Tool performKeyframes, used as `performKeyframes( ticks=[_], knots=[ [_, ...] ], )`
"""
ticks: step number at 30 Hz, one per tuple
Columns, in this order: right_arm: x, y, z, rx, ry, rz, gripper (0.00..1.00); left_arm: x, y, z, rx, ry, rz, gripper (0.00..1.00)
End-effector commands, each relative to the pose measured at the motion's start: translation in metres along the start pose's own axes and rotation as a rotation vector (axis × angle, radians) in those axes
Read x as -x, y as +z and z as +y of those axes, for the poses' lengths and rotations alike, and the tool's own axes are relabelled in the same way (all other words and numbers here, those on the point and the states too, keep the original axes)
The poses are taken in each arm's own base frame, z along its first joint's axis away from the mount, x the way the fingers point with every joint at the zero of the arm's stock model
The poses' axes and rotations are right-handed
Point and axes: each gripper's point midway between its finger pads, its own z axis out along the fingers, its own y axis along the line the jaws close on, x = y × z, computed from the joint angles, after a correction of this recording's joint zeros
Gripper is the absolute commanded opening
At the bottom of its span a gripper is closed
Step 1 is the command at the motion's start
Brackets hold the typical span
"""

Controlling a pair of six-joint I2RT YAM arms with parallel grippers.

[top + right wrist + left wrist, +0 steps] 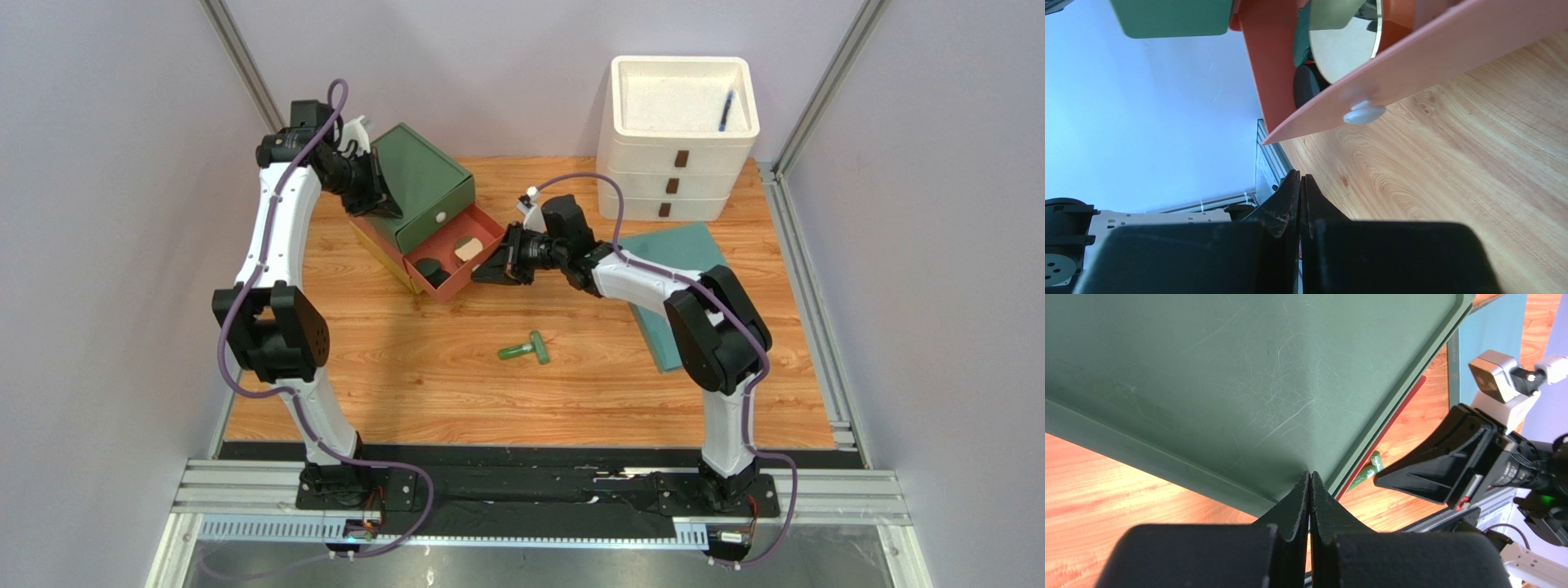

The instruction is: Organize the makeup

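A bright green T-shaped roller lies on the wooden table; it also shows in the left wrist view (1370, 471). A red drawer (481, 229) stands open under a green box (417, 181). In it lie a beige item (466, 249) and a dark round compact (429, 267). The right wrist view shows the drawer front (1438, 46) with its white knob (1363, 113), a gold-rimmed round jar (1349, 40) and a dark compact (1306, 82). My left gripper (1309, 476) is shut and empty, tips against the green box top (1229, 373). My right gripper (1298, 179) is shut and empty, just in front of the drawer.
A white stack of drawers (677, 147) stands at the back right, with a blue pen (726, 110) in its top tray. A teal flat book (672, 251) lies under the right arm. Metal rails run along the table's sides.
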Motion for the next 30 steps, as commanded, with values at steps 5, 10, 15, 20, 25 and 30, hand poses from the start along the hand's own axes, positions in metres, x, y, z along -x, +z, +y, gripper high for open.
performKeyframes(
  ticks=[5, 10, 15, 20, 25, 30],
  knots=[
    [0.022, 0.020, 0.003, 0.031, -0.005, -0.018, 0.00, -0.048, 0.023, 0.051, 0.170, -0.036, 0.215, 0.00],
    [0.037, 0.039, 0.013, 0.047, -0.011, -0.024, 0.00, -0.048, 0.023, 0.050, 0.169, -0.036, 0.215, 0.00],
    [0.056, 0.059, 0.034, 0.089, -0.020, -0.049, 0.00, -0.050, 0.023, 0.050, 0.168, -0.032, 0.220, 0.00],
    [0.063, 0.083, 0.042, 0.092, -0.012, -0.060, 0.00, -0.051, 0.022, 0.051, 0.167, -0.034, 0.224, 0.00],
    [0.071, 0.110, 0.043, 0.093, -0.005, -0.068, 0.00, -0.051, 0.023, 0.051, 0.165, -0.031, 0.228, 0.00],
    [0.075, 0.114, 0.046, 0.091, -0.014, -0.079, 0.00, -0.051, 0.023, 0.052, 0.170, -0.032, 0.228, 0.00]
  ],
)
